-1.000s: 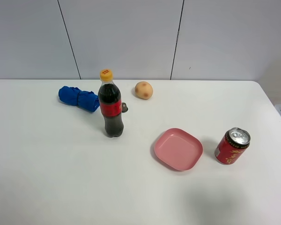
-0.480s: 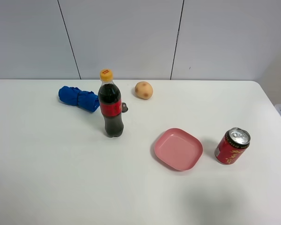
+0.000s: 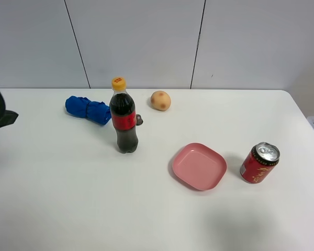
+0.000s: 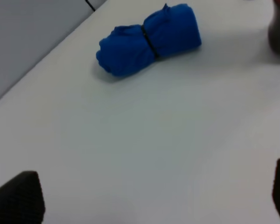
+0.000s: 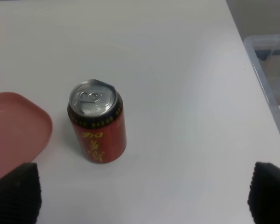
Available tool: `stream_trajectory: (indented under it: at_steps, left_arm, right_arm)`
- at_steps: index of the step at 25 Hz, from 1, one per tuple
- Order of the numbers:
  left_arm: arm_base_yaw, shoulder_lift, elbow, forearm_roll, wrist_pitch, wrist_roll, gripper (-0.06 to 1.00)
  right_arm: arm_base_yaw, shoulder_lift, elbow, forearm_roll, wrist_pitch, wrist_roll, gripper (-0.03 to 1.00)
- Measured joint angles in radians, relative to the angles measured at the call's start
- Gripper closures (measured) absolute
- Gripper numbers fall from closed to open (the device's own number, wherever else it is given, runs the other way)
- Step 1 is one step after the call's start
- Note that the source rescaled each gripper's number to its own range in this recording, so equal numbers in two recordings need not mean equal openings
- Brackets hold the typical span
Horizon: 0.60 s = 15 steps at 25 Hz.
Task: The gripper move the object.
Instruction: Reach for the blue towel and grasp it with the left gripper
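blue bundle (image 4: 175, 32) lies on white surface (image 3: 68, 198) near cola bottle (image 3: 123, 117), behind and left of it, apart. left gripper (image 4: 149, 186) is farther left of bottle, well short of bundle. fingers (image 4: 16, 198) spread wide, holding nothing. right gripper (image 5: 142, 186), well right of bottle short of red can (image 5: 98, 123), is likewise released. likely step: approach. come in low, straddle bundle at black band (image 4: 150, 42), stay on the side away from bottle so it doesn't tip.
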Motion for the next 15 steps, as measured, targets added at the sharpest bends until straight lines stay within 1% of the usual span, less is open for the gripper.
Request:
stream_trajectory:
  at_steps: [4, 7, 10, 15]
  left_arm:
    - [0.0, 0.18, -0.079, -0.012, -0.057, 0.109, -0.05]
    - [-0.007, 0.283, -0.12, -0.012, -0.123, 0.131, -0.05]
    - [-0.038, 0.356, -0.137, -0.012, -0.214, 0.154, -0.05]
    - [-0.106, 0.44, -0.138, -0.012, -0.394, 0.202, -0.05]
  right_arm:
    - [0.0, 0.0, 0.0, 0.0, 0.0, 0.0, -0.03]
    - [0.0, 0.0, 0.0, 0.0, 0.0, 0.0, -0.03]
    - [0.0, 0.0, 0.0, 0.0, 0.0, 0.0, -0.03]
    - [0.0, 0.0, 0.0, 0.0, 0.0, 0.0, -0.03]
